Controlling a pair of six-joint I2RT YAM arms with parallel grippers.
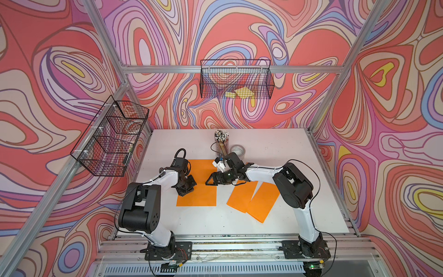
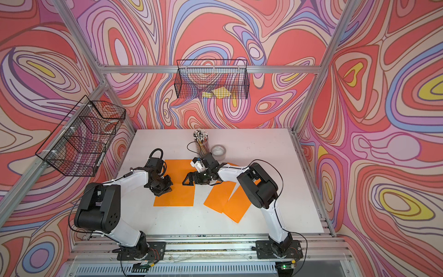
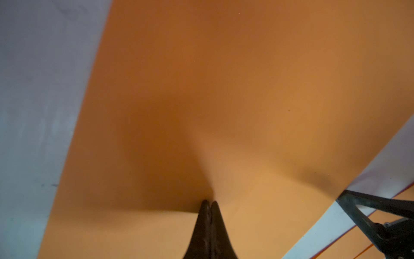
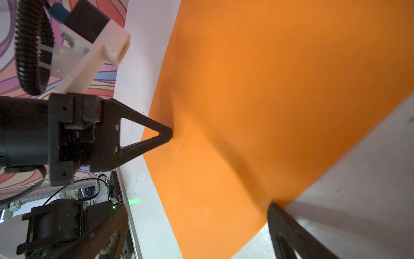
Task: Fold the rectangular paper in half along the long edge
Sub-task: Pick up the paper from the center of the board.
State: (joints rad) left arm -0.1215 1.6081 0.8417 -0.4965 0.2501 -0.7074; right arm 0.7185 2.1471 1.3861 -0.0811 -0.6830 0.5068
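Orange paper (image 1: 203,195) lies flat on the white bench (image 1: 287,156), left of centre, with its long edges running away from the robot. The left end effector (image 1: 185,191) is clenched, its two fingers pressed together. The tips push down on the paper's left half, and in the left wrist view (image 3: 209,203) a soft pucker runs away from them. Whether any paper is pinched between the tips I cannot tell.

The right end effector (image 1: 208,181) is released, with its jaws spread wide and nothing between them. It sits low at the paper's right long edge, about halfway along. In the right wrist view (image 4: 199,207) one finger (image 4: 274,210) stands right at that edge, where the paper bows slightly, and the other is off to the side.

Two more orange sheets (image 1: 242,196) lie skewed to the right, partly overlapping, clear of the paper. At the back stand a cup (image 1: 221,144) of pencils and, just beside it, a roll of tape (image 1: 237,151).
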